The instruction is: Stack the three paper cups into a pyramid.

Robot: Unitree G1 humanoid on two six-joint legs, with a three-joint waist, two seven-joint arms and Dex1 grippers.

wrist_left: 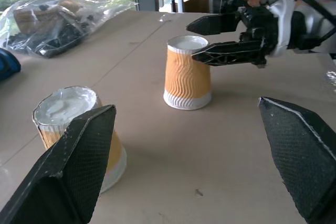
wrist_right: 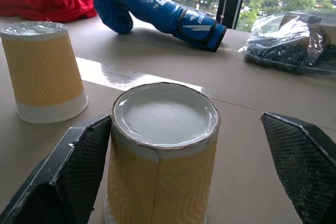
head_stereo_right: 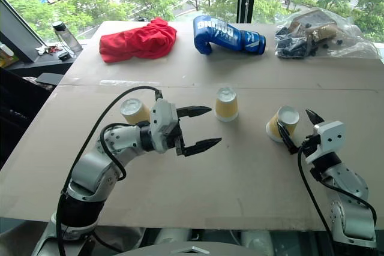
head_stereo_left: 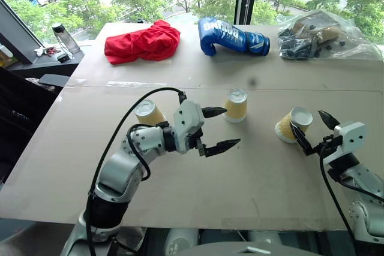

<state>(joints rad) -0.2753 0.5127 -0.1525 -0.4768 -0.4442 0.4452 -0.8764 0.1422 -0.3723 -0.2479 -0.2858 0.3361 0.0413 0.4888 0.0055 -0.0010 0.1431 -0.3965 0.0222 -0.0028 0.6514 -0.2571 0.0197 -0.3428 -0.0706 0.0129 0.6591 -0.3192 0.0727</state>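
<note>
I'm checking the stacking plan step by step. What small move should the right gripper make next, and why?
Probably close the right gripper on the right cup: its open fingers already straddle that upside-down cup, while the middle cup and left cup stand apart and nothing is stacked yet.

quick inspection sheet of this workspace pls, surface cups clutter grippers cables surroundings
surface: cardboard-covered table, seam across it
job's things: three paper cups, all upside down and apart: left cup, middle cup, right cup; no pyramid yet
clutter: red cloth, blue boxing glove, plastic bag along the far edge
grippers: left gripper open, empty; right gripper open around the right cup
cables: black cable looping over the left arm
surroundings: windows, trees outside
</note>
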